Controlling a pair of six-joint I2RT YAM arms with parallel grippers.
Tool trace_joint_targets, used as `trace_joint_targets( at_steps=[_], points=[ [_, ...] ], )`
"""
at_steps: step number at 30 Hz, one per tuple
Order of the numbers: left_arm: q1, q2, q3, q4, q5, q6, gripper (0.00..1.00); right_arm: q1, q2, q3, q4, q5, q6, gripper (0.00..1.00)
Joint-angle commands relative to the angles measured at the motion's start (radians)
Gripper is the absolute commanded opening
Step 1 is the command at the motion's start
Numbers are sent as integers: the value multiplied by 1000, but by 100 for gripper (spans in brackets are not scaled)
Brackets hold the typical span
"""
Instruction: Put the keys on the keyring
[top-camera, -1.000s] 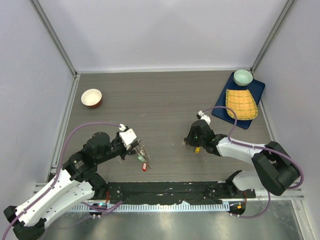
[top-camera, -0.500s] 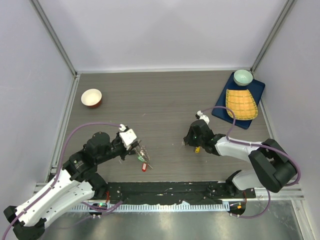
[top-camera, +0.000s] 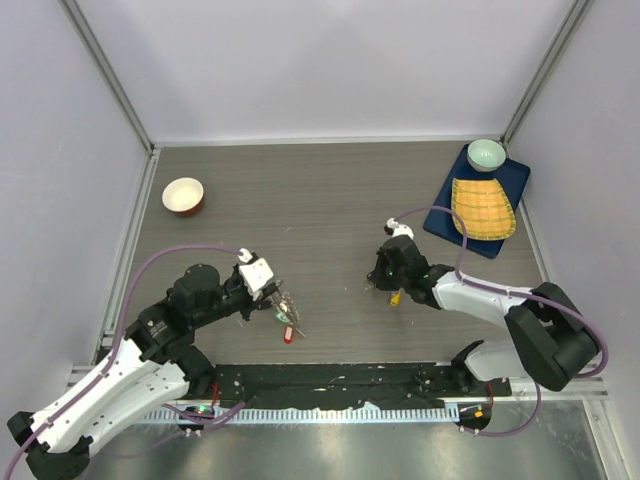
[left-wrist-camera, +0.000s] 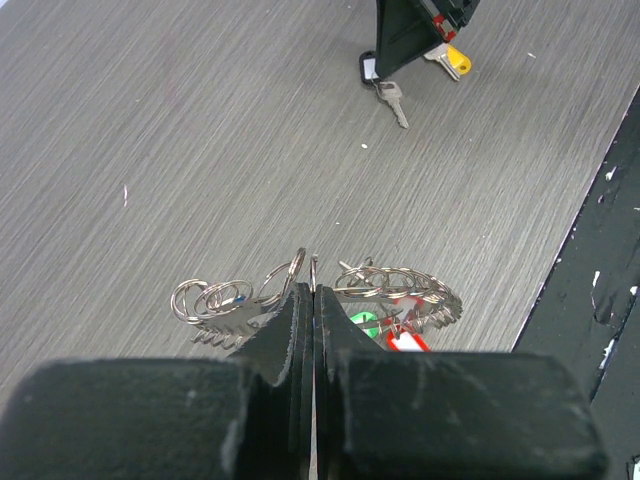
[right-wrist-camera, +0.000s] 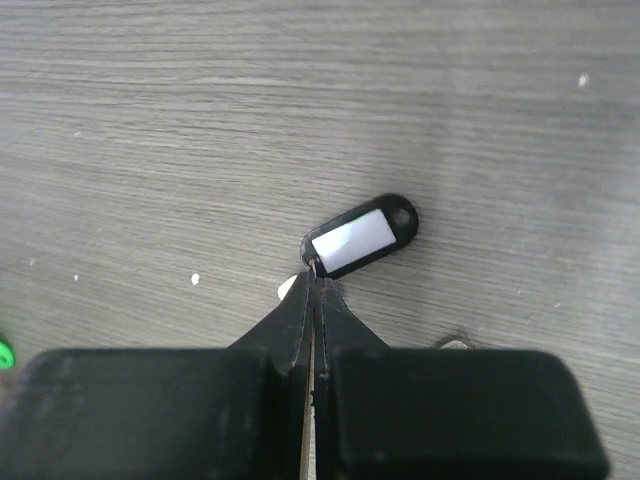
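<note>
My left gripper (top-camera: 275, 293) is shut on the rim of the keyring (top-camera: 288, 306), a thin grey ring fringed with silver keys; in the left wrist view its shut fingertips (left-wrist-camera: 313, 292) pinch the keyring (left-wrist-camera: 405, 288), with a green tag (left-wrist-camera: 362, 320) and a red tag (left-wrist-camera: 405, 341) under it. My right gripper (top-camera: 377, 283) is shut at the end of a black-tagged key (right-wrist-camera: 362, 235), low on the table; the left wrist view shows that key (left-wrist-camera: 392, 100) lying flat. A yellow-tagged key (top-camera: 395, 298) lies beside the right gripper.
A red-and-white bowl (top-camera: 183, 195) stands at the far left. A blue tray (top-camera: 441, 216) at the far right holds a yellow mat (top-camera: 482, 208) and a pale green bowl (top-camera: 486, 154). A black strip (top-camera: 330, 385) runs along the near edge.
My right gripper has shifted slightly away from the near edge and has just closed. The left arm and the keyring have not moved.
</note>
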Motion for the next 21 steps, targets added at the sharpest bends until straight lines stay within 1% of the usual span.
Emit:
trace_joint_targets(
  at_steps=[1,2,3,5,6,8,9,10,12,13,15,16,19,21],
  points=[
    [0,-10,26,71,36,12,0,0,-82,86,-34,-88,-233,1],
    [0,-7,26,80,42,15,0,3,-95,109,-39,-134,-280,1],
    [-2,-6,26,85,45,15,0,8,-120,119,-43,-145,-354,1],
    [-2,5,36,97,56,19,0,17,-154,129,-37,-185,-432,1],
    [0,11,40,99,59,23,0,18,-193,127,-31,-200,-507,1],
    [-2,34,65,100,60,44,0,29,-239,114,-14,-231,-566,1],
    [0,42,77,99,62,52,0,31,-267,106,24,-250,-587,1],
    [0,52,88,102,61,67,0,32,-316,89,62,-262,-651,1],
    [0,85,123,108,71,85,0,32,-365,75,102,-314,-701,1],
    [-2,95,135,112,74,111,0,34,-409,61,151,-328,-725,1],
    [0,138,183,111,83,131,0,34,-443,37,229,-354,-727,1],
    [0,155,218,109,94,144,0,34,-473,8,319,-369,-727,1],
    [0,220,285,109,148,196,0,34,-473,6,401,-411,-756,1],
    [0,249,319,106,175,242,0,34,-456,20,412,-447,-793,1]
  ],
)
